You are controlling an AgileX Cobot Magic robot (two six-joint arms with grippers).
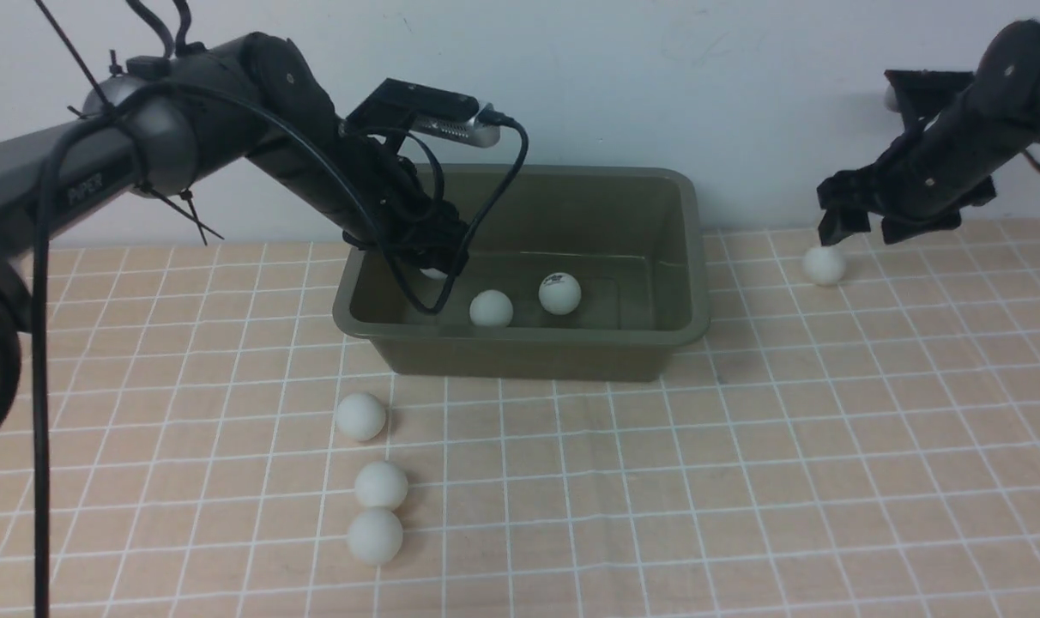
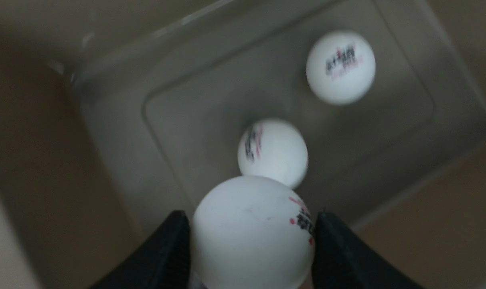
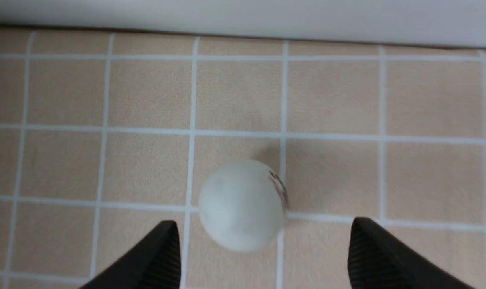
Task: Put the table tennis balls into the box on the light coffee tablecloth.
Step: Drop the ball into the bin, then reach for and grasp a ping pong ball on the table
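Nearest to the robot, three balls (image 1: 380, 485) lay in a short row on the light coffee tablecloth (image 1: 743, 481), before the box (image 1: 520, 352). Inside the box, two loose balls (image 1: 491, 308) rested on its bottom, near each other. The left gripper (image 2: 251, 218) was in the box's left end, clamping a held ball (image 2: 253, 241). Farther right, the right gripper (image 3: 263, 230) hung with jaws wide apart over the last ball (image 3: 243, 204), which lay on the cloth well apart from the box.
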